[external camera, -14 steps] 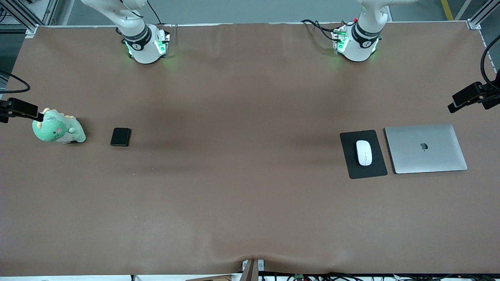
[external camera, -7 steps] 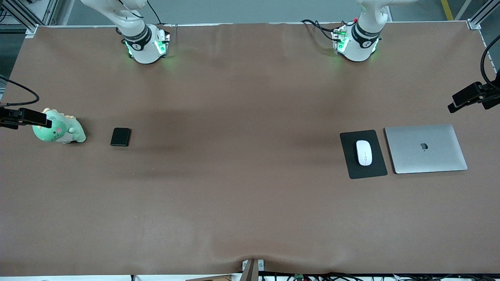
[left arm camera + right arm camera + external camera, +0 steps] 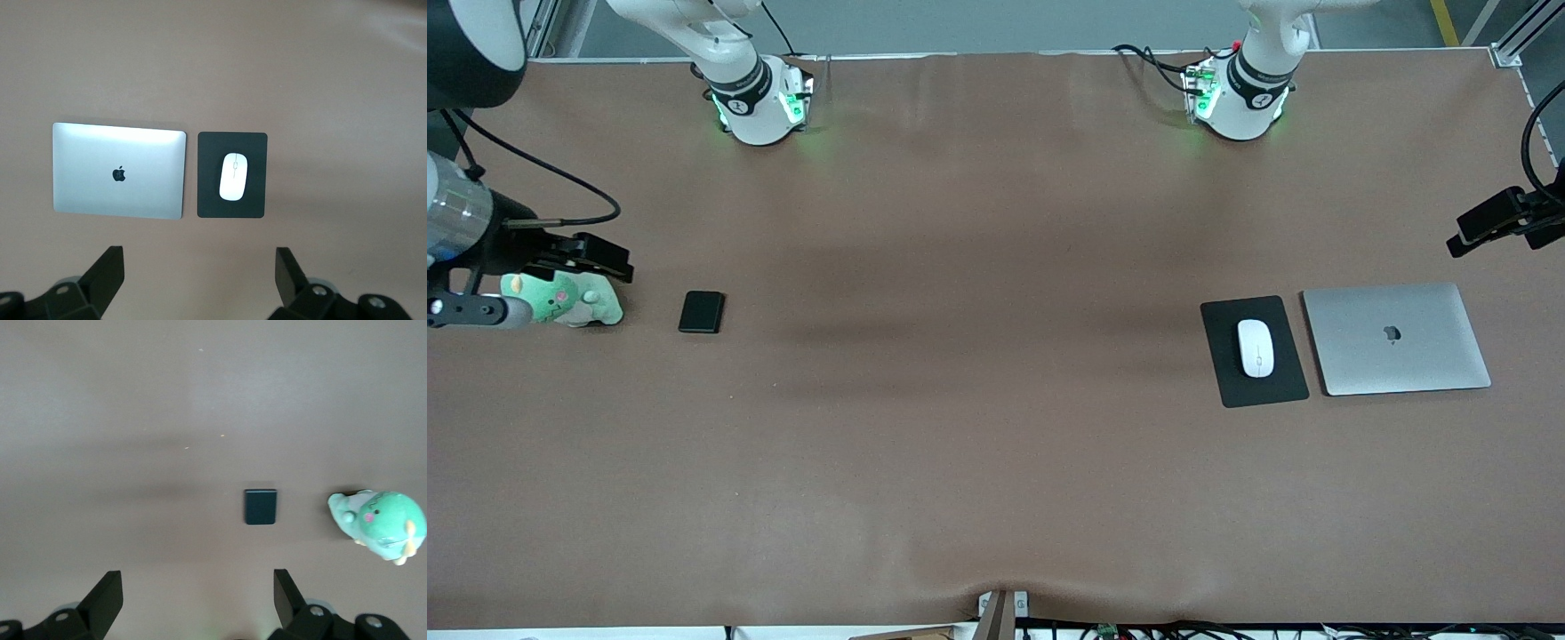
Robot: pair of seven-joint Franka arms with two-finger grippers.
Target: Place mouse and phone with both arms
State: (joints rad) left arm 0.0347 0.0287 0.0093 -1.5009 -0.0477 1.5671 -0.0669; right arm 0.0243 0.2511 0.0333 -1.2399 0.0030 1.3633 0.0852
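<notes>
Toward the right arm's end of the brown table (image 3: pixel 996 462), can see the right gripper (image 3: pixel 197 600) hanging in the air over a green plush dinosaur (image 3: pixel 574 304), with its two black fingers (image 3: pixel 107 595) spread wide apart and gripping nothing. Just beside the dinosaur, toward the middle of the table, find the phone (image 3: pixel 701 312) lying flat on the cloth, apart from the toy and clear of the gripper. Across the broad bare middle, meet only cloth and soft shadows. Nearing the left arm's end, come to a black mouse pad (image 3: pixel 1227 364) lying flat, with the mouse (image 3: pixel 1256 348) resting on it near its centre, long axis running toward the front camera. Right beside the pad, toward the left arm's end, see a closed silver laptop (image 3: pixel 1396 339), lid up, logo showing, a narrow strip of cloth between the two. Over that end, note the left gripper (image 3: pixel 200 277) held high in the air, fingers (image 3: pixel 288 275) likewise set wide apart and empty, with pad, mouse and laptop all in its wrist view.
</notes>
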